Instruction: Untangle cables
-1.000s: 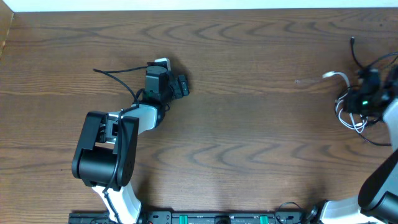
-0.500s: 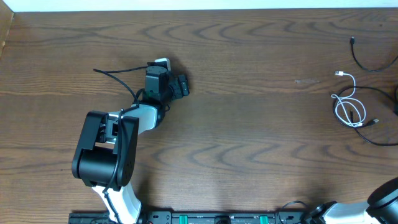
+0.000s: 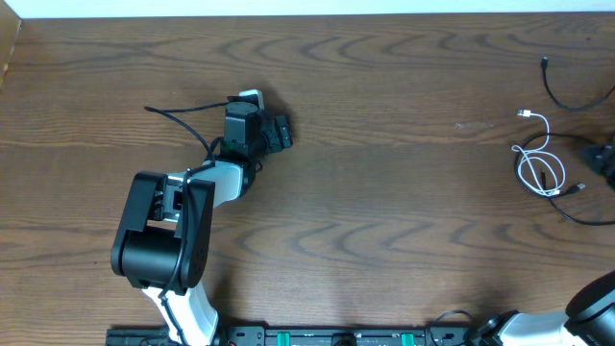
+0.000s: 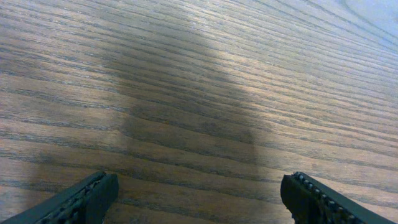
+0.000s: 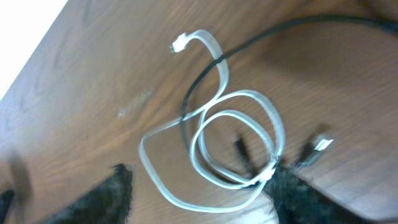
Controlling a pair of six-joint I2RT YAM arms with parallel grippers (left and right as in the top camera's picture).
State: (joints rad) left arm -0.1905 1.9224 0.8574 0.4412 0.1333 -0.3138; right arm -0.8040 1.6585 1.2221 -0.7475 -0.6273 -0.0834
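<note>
Right gripper (image 5: 205,196) fingers apart over thin white looped cable (image 5: 222,70) — thin black cable (image 5: 202,74) crosses it; left gripper (image 4: 199,196) wide apart.

The left arm (image 3: 159,235) has a boxy black shoulder housing with rounded corners. Beyond it come a white link (image 3: 223,179) and a black wrist block (image 3: 246,127) topped by a small white cap (image 3: 251,96). A thin black lead (image 3: 178,111) runs out from the wrist. The left tool (image 4: 198,198) ends in two black fingers (image 4: 84,199) with ribbed inner edges. The right arm (image 3: 596,306) shows a rounded dark grey link and, left of it, a white link (image 3: 528,327). The right tool (image 5: 202,196) has dark fingers (image 5: 118,193), too blurred for detail. Along the near edge lies a black base rail (image 3: 317,338) with green tabs.
</note>
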